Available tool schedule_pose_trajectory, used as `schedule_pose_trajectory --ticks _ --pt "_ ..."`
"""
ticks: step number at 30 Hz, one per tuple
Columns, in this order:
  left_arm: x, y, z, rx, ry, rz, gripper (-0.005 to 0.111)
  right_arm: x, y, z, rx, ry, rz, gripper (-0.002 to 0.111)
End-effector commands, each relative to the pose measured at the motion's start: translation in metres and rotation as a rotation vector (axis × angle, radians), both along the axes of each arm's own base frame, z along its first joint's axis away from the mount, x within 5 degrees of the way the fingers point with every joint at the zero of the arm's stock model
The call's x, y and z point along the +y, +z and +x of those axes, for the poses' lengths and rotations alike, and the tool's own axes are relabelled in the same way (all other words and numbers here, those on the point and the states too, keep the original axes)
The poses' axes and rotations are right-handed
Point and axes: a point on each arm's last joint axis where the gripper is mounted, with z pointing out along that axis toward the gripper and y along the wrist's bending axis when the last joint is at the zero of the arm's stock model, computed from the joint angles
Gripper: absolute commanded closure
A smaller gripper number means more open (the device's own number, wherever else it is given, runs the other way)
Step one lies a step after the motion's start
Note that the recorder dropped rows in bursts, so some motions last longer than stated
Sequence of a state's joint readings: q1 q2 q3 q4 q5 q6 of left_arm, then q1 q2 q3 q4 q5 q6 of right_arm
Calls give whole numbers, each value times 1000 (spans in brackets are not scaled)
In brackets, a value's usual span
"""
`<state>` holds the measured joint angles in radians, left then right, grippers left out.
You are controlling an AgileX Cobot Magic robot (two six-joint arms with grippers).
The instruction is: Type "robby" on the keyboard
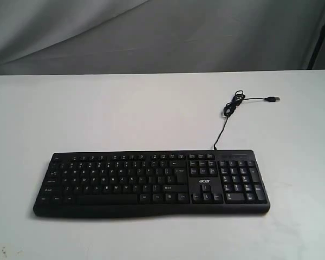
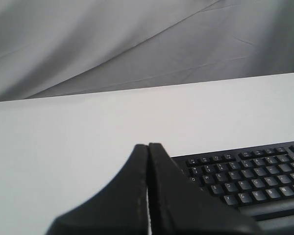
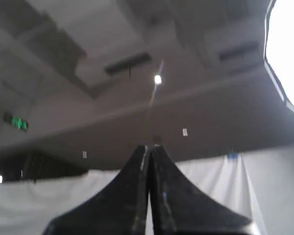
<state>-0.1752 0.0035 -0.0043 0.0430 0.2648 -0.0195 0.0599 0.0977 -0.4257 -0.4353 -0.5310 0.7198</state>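
Keyboard (image 1: 151, 184) laid along near worktop (image 1: 97, 108) edge; judged rigid, light, slide-prone; no grasp needed, to be pressed straight down. Left gripper (image 2: 148, 147), right gripper (image 3: 148, 147): fingers clenched, nothing held.

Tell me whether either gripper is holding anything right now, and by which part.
Nothing is held. The left gripper and the right gripper are both closed on nothing; the keyboard lies free on the table.

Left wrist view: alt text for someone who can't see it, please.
The left tool, shut, fills the foreground, with one end of the black keyboard beyond it on a white table and grey cloth behind.
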Motion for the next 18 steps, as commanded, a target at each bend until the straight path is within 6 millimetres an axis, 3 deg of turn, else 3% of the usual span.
schedule_pose_trajectory --ticks 1,2,3,4,6,10,12,18 --pt "0 -1 0 -5 -5 1 107 1 57 64 426 13 42 108" --pt "0 -1 0 -5 -5 1 107 10 65 77 429 58 -46 108" --pt "0 -1 0 -5 -5 1 107 33 74 102 446 183 -290 108" --pt "0 -1 0 -5 -5 1 107 46 78 125 563 316 -375 108" --pt "0 -1 0 -5 -5 1 107 60 74 175 786 510 -373 108" --pt "0 -1 0 -5 -5 1 107 67 66 257 893 528 -356 108" --pt "0 -1 0 -5 -5 1 107 71 54 279 942 558 -360 108" --pt "0 -1 0 -5 -5 1 107 76 40 293 960 635 -358 108"
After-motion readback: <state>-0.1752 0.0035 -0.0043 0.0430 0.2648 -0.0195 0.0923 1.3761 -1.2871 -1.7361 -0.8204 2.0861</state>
